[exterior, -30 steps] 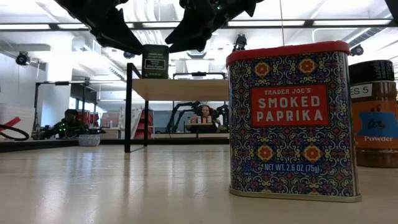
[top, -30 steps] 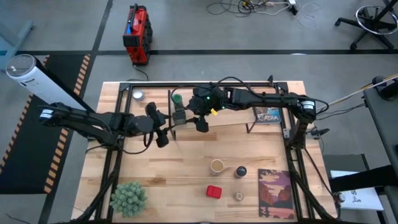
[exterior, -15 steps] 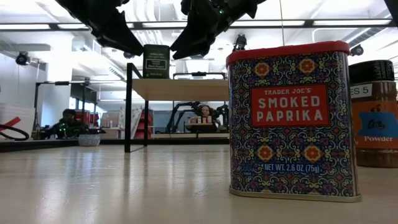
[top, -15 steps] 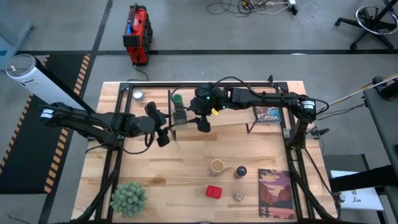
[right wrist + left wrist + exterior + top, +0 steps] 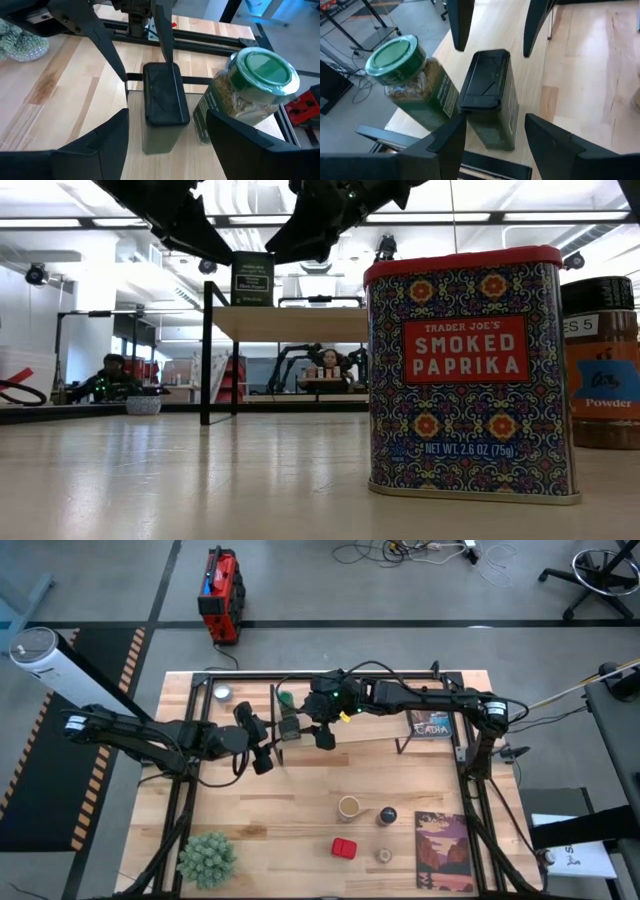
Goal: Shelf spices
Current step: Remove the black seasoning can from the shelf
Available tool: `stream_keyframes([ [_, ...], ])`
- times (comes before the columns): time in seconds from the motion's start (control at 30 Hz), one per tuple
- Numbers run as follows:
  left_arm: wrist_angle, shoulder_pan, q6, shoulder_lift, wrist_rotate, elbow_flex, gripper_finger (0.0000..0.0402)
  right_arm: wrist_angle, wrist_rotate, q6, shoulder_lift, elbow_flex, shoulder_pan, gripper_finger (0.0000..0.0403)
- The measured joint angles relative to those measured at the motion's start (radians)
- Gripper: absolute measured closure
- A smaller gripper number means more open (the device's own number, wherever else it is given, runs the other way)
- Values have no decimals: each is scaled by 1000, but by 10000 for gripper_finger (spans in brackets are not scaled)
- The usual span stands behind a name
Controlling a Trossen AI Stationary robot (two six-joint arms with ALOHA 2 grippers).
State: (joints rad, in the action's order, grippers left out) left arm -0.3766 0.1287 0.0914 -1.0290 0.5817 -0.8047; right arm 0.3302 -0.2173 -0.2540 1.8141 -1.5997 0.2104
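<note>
So the dark square tin (image 5: 487, 97) sits upright on the shelf (image 5: 375, 735), right beside the green-lidded jar (image 5: 412, 82) full of dried herbs. Both grippers, left gripper (image 5: 492, 137) and right gripper (image 5: 167, 135), hover around the tin, jaws open, not gripping.

Even, bright overhead light fills the scene; in the low view long ceiling light strips (image 5: 90, 222) glow white and the arms hang against them as black silhouettes. The bench (image 5: 200, 480) carries a soft sheen and faint reflections there. The paprika tin (image 5: 465, 370) is sharp, the room behind slightly soft. In both wrist views the near fingers (image 5: 445, 145) are blurred and dark.
</note>
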Motion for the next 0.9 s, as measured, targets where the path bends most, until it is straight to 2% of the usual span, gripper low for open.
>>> stream_keyframes([
  [0.9,100,-2,-23,0,-18,29,209,-57,-27,34,37,-1,-1,157],
])
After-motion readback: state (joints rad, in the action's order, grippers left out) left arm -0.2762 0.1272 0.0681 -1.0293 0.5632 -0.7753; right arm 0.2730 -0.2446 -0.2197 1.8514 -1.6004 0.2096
